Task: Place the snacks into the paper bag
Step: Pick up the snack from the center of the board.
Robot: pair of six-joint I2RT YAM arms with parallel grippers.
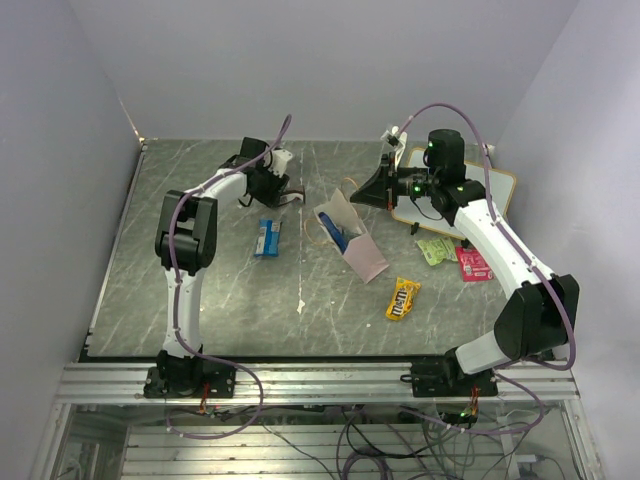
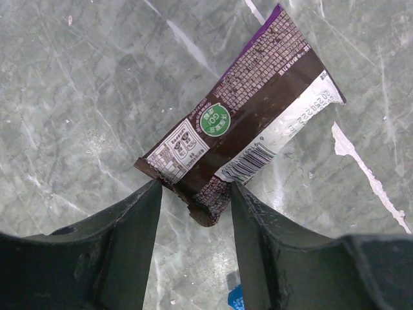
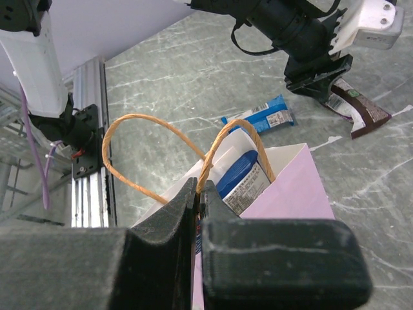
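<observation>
- My left pincer (image 2: 193,194) hangs over the brown bar (image 2: 251,116). Its jaws are apart, and the near end of the bar lies between my two fingertips, on the table.
- I cannot tell if my fingers already press the wrapper; both tips look very close to its edges.
- The bar lies flat with the barcode side up. Its long axis runs away from my jaws and slants toward my right finger, so it is not square to my grip.
- To do this pick well, I think I should turn my wrist a little until my jaws close straight across the width. I should also reach further along the bar, because a grip on the end seam alone may slip.
- My right pincer (image 3: 199,194) is closed on the handle of the paper bag (image 3: 284,187). The mouth opens just ahead of these fingers, with a blue packet (image 3: 242,174) inside.
</observation>
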